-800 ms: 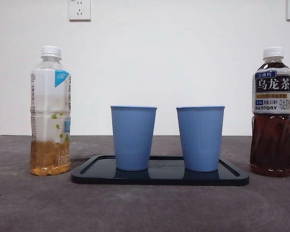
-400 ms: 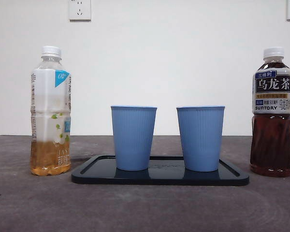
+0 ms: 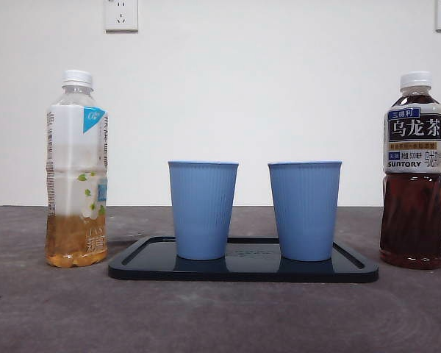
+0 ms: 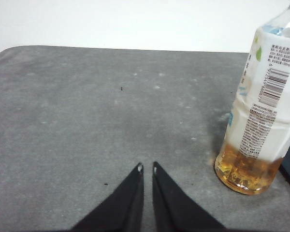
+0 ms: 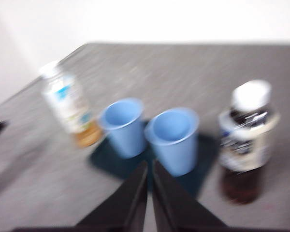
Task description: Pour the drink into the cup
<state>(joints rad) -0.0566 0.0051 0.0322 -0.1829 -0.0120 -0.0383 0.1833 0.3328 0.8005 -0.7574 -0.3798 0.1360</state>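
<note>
Two blue ribbed cups (image 3: 203, 209) (image 3: 304, 209) stand upright on a black tray (image 3: 242, 268) at the middle of the table. A white-labelled bottle (image 3: 76, 170) with a little amber drink stands left of the tray. A dark oolong tea bottle (image 3: 414, 170) stands at the right. Both are capped. My left gripper (image 4: 147, 167) is shut, low over the table beside the white-labelled bottle (image 4: 263, 106). My right gripper (image 5: 149, 165) is shut and high, looking down on the cups (image 5: 122, 123) (image 5: 174, 137) and the tea bottle (image 5: 245, 140). That view is blurred.
The grey table (image 3: 220, 323) runs to a white wall with two sockets (image 3: 121, 15). Neither arm shows in the front view.
</note>
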